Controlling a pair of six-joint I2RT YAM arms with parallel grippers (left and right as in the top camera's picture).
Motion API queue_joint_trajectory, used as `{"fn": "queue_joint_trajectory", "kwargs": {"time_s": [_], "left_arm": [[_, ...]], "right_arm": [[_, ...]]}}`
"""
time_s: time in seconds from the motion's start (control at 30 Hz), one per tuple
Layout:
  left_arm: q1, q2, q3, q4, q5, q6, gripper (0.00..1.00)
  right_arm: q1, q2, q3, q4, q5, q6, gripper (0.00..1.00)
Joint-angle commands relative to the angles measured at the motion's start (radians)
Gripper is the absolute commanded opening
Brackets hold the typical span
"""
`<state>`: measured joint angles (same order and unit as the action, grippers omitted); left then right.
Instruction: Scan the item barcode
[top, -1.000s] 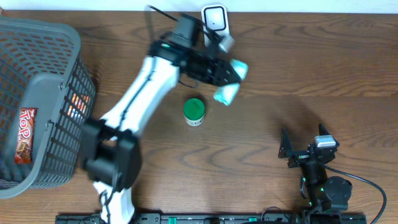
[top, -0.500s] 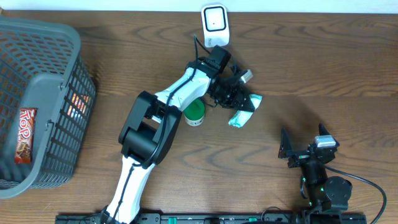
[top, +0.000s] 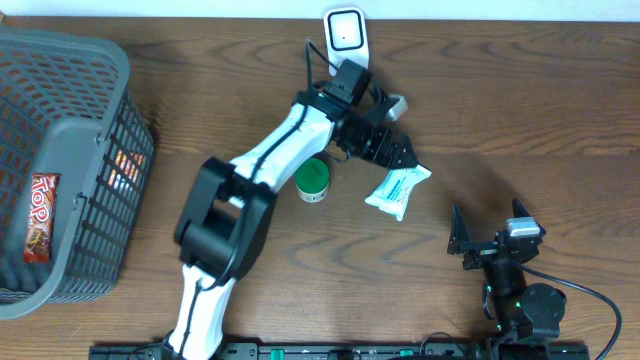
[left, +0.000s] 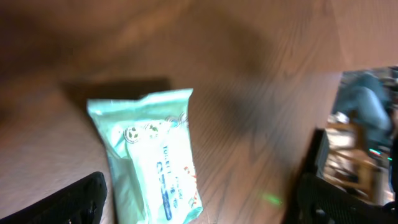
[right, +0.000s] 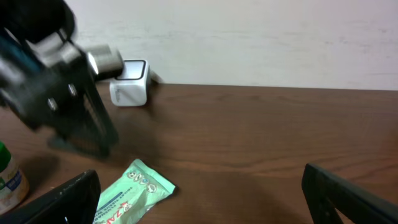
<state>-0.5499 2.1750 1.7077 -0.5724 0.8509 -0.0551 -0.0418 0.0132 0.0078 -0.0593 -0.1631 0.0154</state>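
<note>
Jaws of my left gripper (top: 398, 152) stand spread wide seen from above, pinching nothing, a little below and to the right of the scanner (top: 345, 30). The wipes packet (top: 397, 190) lies flat on the table (top: 520, 110) just beside the jaw tips, farther from the scanner than the gripper. A green-lidded jar (top: 312, 180) stands below the scanner, left of the packet and apart from it. My right gripper (top: 484, 222) sits well away from the scanner, its jaws also wide with nothing between them.

Through my left wrist camera, the left gripper (left: 205, 205) shows one jaw at each lower corner, far apart. The wipes packet (left: 149, 155) lies on the wood between them, nearer the left-hand one. I cannot tell whether it touches.

Through my right wrist camera, the right gripper (right: 205, 199) gapes empty. The wipes packet (right: 134, 190) lies in front of the scanner (right: 130, 84), and the green-lidded jar (right: 9, 180) is at the left edge.
</note>
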Motion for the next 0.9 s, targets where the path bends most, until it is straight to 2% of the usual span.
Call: {"fn": "queue_joint_trajectory", "kwargs": {"time_s": [0.0, 0.13, 0.27, 0.3, 0.4, 0.5, 0.63, 0.77, 0.87], "left_arm": [[0.005, -0.158, 0.01, 0.002, -0.197, 0.022, 0.98], [0.01, -0.306, 0.01, -0.006, -0.42, 0.089, 0.98], [0.048, -0.488, 0.01, -0.036, -0.719, 0.115, 0.98], [0.1, -0.586, 0.01, -0.06, -0.827, 0.114, 0.98], [0.241, -0.715, 0.01, -0.105, -0.911, 0.077, 0.98], [0.459, -0.803, 0.01, -0.157, -0.919, -0.064, 0.98], [0.811, -0.851, 0.01, -0.258, -0.904, -0.264, 0.98], [1.03, -0.843, 0.01, -0.347, -0.807, -0.303, 0.98], [1.102, -0.825, 0.009, -0.372, -0.778, -0.323, 0.98]], "right_arm": [[0.006, 0.002, -0.002, -0.003, 0.001, 0.014, 0.99], [0.006, 0.002, -0.002, -0.003, 0.001, 0.014, 0.99], [0.006, 0.002, -0.002, -0.003, 0.001, 0.014, 0.99], [0.006, 0.002, -0.002, -0.003, 0.002, 0.014, 0.99], [0.006, 0.002, -0.002, -0.003, 0.001, 0.014, 0.99], [0.006, 0.002, -0.002, -0.003, 0.001, 0.014, 0.99], [0.006, 0.002, -0.002, -0.003, 0.001, 0.014, 0.99], [0.006, 0.002, -0.002, -0.003, 0.001, 0.014, 0.99], [0.006, 0.002, -0.002, -0.003, 0.002, 0.014, 0.99]]}}
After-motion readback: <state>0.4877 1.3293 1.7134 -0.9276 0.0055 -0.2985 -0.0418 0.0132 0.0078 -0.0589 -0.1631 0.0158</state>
